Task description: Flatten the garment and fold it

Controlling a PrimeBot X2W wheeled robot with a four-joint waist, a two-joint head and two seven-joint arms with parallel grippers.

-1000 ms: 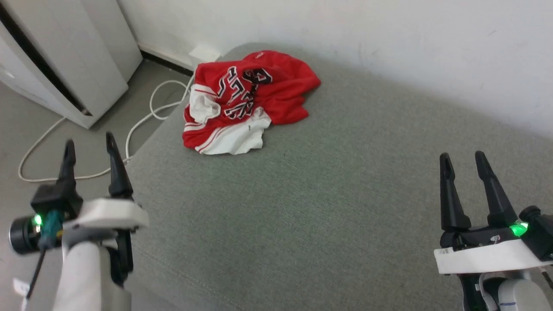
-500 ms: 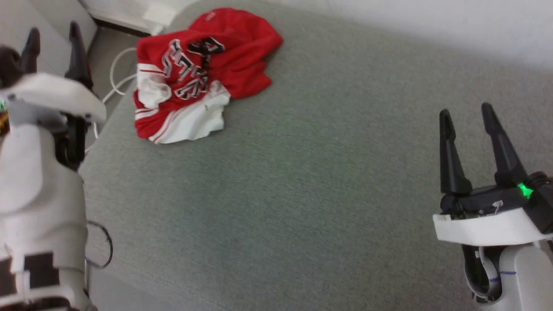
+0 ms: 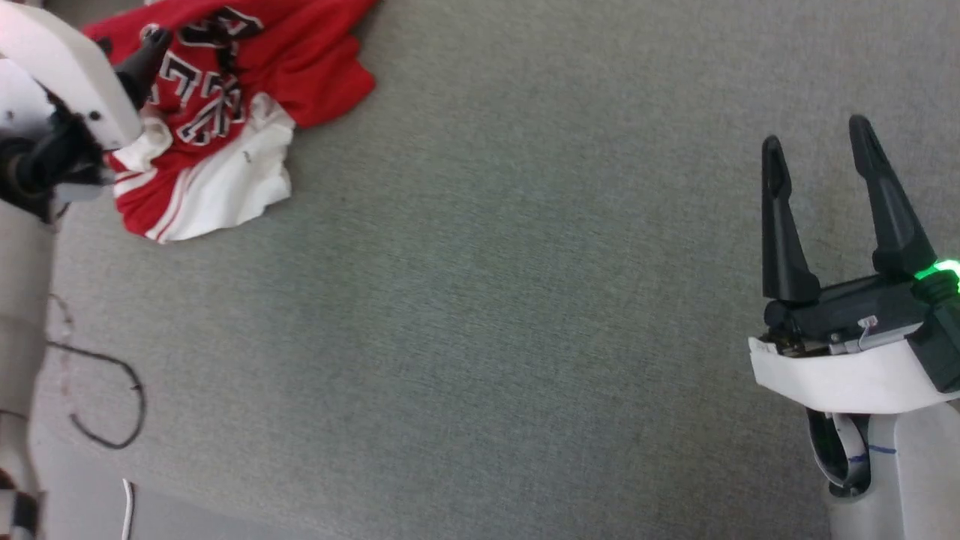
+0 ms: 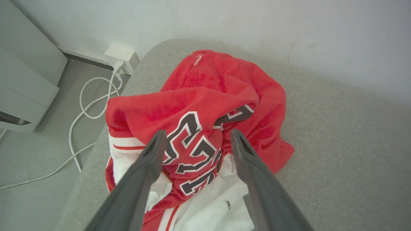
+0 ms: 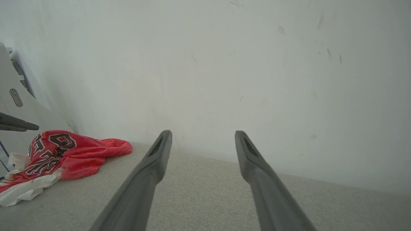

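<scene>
The garment (image 3: 225,97) is a crumpled red jersey with white striped sleeve parts and black white-outlined lettering. It lies bunched at the far left end of the grey cushion (image 3: 487,300). In the left wrist view my left gripper (image 4: 197,134) hangs open just above the garment (image 4: 208,93), with the lettering between its fingers and nothing held. The head view shows one of its dark fingers (image 3: 142,64) over the jersey. My right gripper (image 3: 816,135) stands open over bare cushion far to the right. In its wrist view, the right gripper (image 5: 203,133) has the garment (image 5: 74,154) far left.
A white wall (image 5: 224,64) runs behind the cushion. Past the cushion's left end, a white cable (image 4: 80,106) trails over the floor from a wall socket (image 4: 120,54), near a white appliance (image 4: 19,80). A thin black cable loop (image 3: 112,420) hangs by my left arm.
The head camera has tipped down and turned, shifting the whole picture. My left arm has reached forward, bringing its open gripper over the garment. The right gripper stays open in much the same place.
</scene>
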